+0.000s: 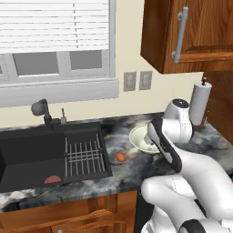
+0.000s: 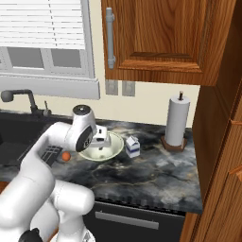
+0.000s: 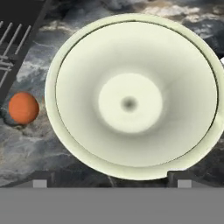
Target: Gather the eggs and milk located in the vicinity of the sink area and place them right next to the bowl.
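The pale greenish-white bowl (image 2: pixel 113 150) stands on the dark marbled counter, right of the sink. My gripper (image 2: pixel 100 143) hangs just above the bowl, pointing down into it, open and holding nothing. In the hand view the bowl's rim (image 3: pixel 51 92) spreads wide, and the two fingertips (image 3: pixel 40 182) stand far apart at the bottom. The orange-brown egg (image 3: pixel 23 107) lies on the counter between the bowl and the sink's wire rack, also seen as the egg (image 1: pixel 120 157). The white milk carton (image 2: pixel 133 146) stands upright just right of the bowl.
The black sink basin (image 1: pixel 32 152) holds a wire rack (image 1: pixel 84 154) and a flat red piece (image 1: pixel 53 179); its dark faucet (image 1: pixel 43 111) rises behind. A paper-towel roll (image 2: pixel 177 120) stands at the back right beside a wooden cabinet wall. Upper cabinets hang overhead.
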You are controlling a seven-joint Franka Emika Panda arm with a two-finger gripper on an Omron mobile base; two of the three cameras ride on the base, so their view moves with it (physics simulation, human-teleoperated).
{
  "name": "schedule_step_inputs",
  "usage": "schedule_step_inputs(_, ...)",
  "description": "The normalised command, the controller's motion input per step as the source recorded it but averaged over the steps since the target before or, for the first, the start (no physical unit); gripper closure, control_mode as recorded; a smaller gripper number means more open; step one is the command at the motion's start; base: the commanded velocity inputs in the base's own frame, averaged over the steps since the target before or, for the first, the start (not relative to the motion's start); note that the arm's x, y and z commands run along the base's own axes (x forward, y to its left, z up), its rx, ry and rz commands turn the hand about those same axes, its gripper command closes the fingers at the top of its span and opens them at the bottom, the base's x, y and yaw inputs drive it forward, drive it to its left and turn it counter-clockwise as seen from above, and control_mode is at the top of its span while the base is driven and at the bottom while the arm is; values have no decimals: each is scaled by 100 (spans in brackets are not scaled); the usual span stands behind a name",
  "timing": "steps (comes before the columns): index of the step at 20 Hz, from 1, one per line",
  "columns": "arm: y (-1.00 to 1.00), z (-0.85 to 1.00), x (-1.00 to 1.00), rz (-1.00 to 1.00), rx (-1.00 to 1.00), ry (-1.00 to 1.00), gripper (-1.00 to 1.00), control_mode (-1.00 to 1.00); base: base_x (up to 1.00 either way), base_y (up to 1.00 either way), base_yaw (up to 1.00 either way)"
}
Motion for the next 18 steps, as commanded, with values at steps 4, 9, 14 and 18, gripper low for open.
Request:
schedule_step_inputs(4,80,20,-1,-6,0,18,-100,-100,0,0,0)
schedule_step_inputs(9,45,14,-3,-7,-2,21,-100,-100,0,0,0)
schedule_step_inputs(14,29,0,0,-8,-5,26,-100,-100,0,0,0)
schedule_step_inputs(18,45,-9,0,-2,-1,16,-100,-100,0,0,0)
